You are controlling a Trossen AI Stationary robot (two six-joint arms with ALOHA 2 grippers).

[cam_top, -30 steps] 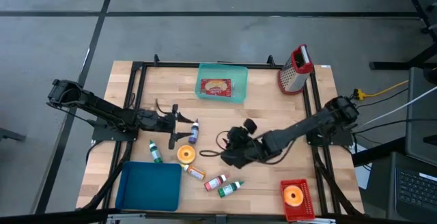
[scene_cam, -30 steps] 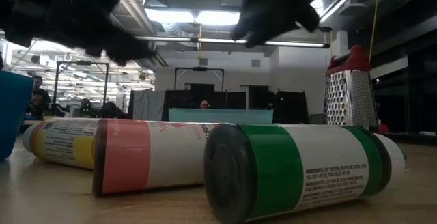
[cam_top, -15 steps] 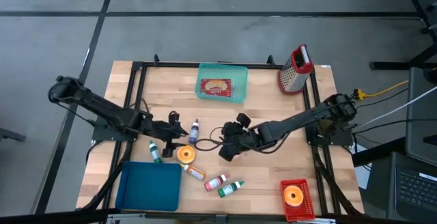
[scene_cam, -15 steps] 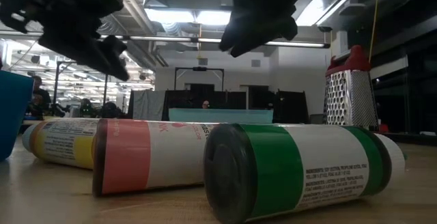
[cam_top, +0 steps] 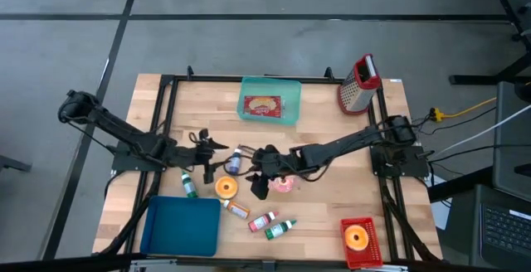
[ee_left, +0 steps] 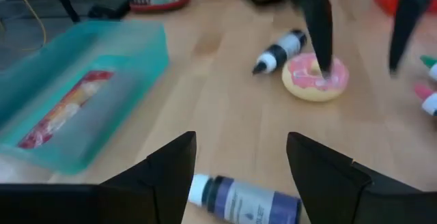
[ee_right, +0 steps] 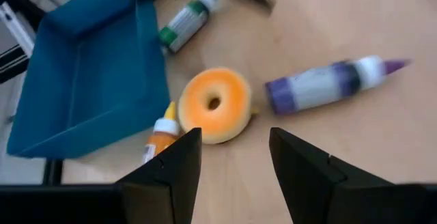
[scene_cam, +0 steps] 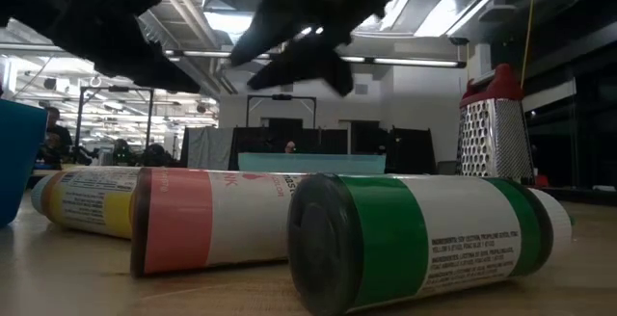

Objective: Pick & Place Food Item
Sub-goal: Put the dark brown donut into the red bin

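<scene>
An orange donut (cam_top: 226, 187) (ee_right: 215, 105) and a pink donut (cam_top: 284, 182) (ee_left: 315, 78) lie flat on the wooden table. A purple bottle (cam_top: 235, 159) (ee_right: 328, 84) lies between them, a little farther back. My right gripper (cam_top: 258, 182) (ee_right: 235, 149) hangs open above the table between the two donuts, pointing at the orange one. My left gripper (cam_top: 213, 157) (ee_left: 240, 157) is open too, left of the purple bottle (ee_left: 246, 203), with nothing between its fingers. A teal bin (cam_top: 270, 99) (ee_left: 75, 94) at the far middle holds a packaged food item.
Small bottles lie around the orange donut: green (cam_top: 189, 183), orange (cam_top: 236, 209), red (cam_top: 263, 221), green (cam_top: 280, 229), and a black one (ee_left: 280, 52) by the pink donut. Blue tray (cam_top: 181, 226) near left, red tray (cam_top: 358, 240) near right, grater (cam_top: 358, 83) far right.
My right gripper has travelled toward the table's left edge and sunk a little, tipping its fingers further down toward the orange donut; the pink donut, hidden under the arm before, now shows. My left gripper has swung slightly toward the far edge and turned. Both stay open.
</scene>
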